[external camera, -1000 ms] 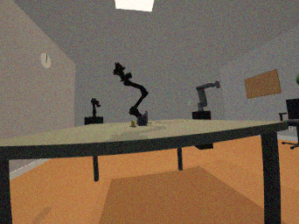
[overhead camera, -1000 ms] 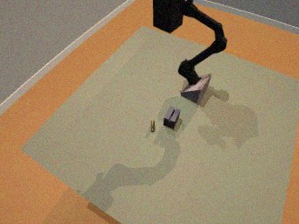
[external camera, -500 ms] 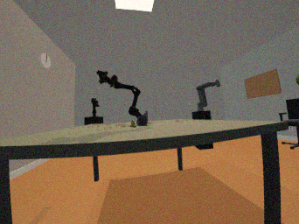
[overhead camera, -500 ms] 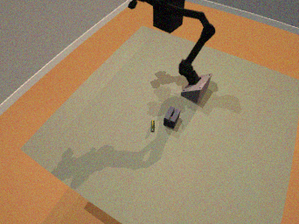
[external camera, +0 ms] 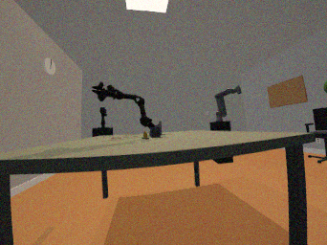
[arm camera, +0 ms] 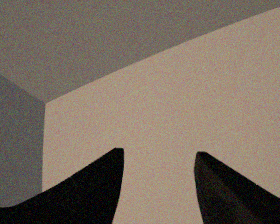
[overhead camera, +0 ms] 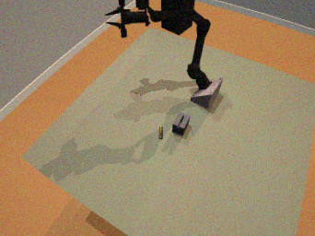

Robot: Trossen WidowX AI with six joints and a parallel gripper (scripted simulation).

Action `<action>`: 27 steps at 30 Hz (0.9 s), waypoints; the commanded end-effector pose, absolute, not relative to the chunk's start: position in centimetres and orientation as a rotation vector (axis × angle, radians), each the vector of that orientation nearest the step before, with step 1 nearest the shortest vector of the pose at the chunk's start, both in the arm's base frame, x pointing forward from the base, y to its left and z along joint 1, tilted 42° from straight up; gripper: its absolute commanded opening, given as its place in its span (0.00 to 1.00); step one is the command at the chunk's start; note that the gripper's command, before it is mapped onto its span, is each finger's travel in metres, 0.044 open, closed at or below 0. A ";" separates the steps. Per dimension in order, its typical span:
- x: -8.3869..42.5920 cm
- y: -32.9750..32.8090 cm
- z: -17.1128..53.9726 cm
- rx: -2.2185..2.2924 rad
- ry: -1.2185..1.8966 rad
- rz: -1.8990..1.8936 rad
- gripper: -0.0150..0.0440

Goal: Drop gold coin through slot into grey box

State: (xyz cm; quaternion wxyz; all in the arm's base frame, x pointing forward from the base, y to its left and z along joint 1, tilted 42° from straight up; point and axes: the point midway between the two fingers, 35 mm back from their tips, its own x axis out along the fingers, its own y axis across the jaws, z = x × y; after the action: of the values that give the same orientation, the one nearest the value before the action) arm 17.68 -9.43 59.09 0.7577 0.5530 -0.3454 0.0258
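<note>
Progress: 0 of 2 parts done; pick-up and slot drop both left. Gripper (overhead camera: 114,18) (external camera: 97,92) (arm camera: 159,158) part-open, 2 fingers apart, nothing between; raised well away from the coin, around 11 o'clock in top view. Coin (overhead camera: 160,130) (external camera: 145,134) upright in its holder (overhead camera: 160,136), just left of center, toward 7 o'clock in top view. Grey box (overhead camera: 180,124) near it, at the coin's 2 o'clock, lid slot visible. Wrist view: wall and ceiling only, no coin. Next, my guess: swing back, lower over coin, line up fingers.
</note>
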 end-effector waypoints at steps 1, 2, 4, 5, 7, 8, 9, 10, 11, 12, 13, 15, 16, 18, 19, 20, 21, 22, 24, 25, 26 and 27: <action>22.7 -11.3 55.9 1.186 -0.601 -0.091 0.53; 24.0 -11.6 54.9 1.178 -0.558 -0.131 0.53; 26.5 -12.1 52.7 1.152 -0.464 -0.206 0.53; 27.7 -12.2 51.6 1.136 -0.415 -0.242 0.53; 30.1 -12.3 49.2 1.093 -0.311 -0.308 0.53; 31.2 -12.2 47.9 1.068 -0.257 -0.338 0.53; 32.2 -12.0 46.7 1.040 -0.201 -0.366 0.53; 33.2 -11.8 45.4 1.009 -0.145 -0.392 0.53; 34.2 -11.5 44.1 0.975 -0.088 -0.416 0.53; 35.1 -11.2 42.7 0.939 -0.024 -0.439 0.53; 36.0 -10.8 41.2 0.898 0.041 -0.459 0.53; 37.6 -9.9 38.2 0.809 0.172 -0.493 0.53; 38.3 -9.3 36.7 0.760 0.238 -0.505 0.53; 39.4 -8.1 33.8 0.654 0.370 -0.523 0.53; 39.9 -7.5 32.3 0.598 0.435 -0.527 0.53; 40.2 -6.8 30.9 0.539 0.500 -0.529 0.53; 40.5 -6.1 29.5 0.477 0.564 -0.529 0.53; 40.8 -5.4 28.0 0.405 0.636 -0.525 0.53; 41.0 -3.7 24.9 0.245 0.783 -0.507 0.53; 41.0 -2.9 23.4 0.160 0.854 -0.493 0.53; 40.9 -2.0 22.0 0.073 0.924 -0.476 0.53; 40.7 -1.2 20.6 -0.017 0.992 -0.455 0.53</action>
State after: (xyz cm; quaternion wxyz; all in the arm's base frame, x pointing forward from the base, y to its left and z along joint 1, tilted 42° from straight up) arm 40.91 -3.53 23.99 0.8809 0.0999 0.3937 -0.2430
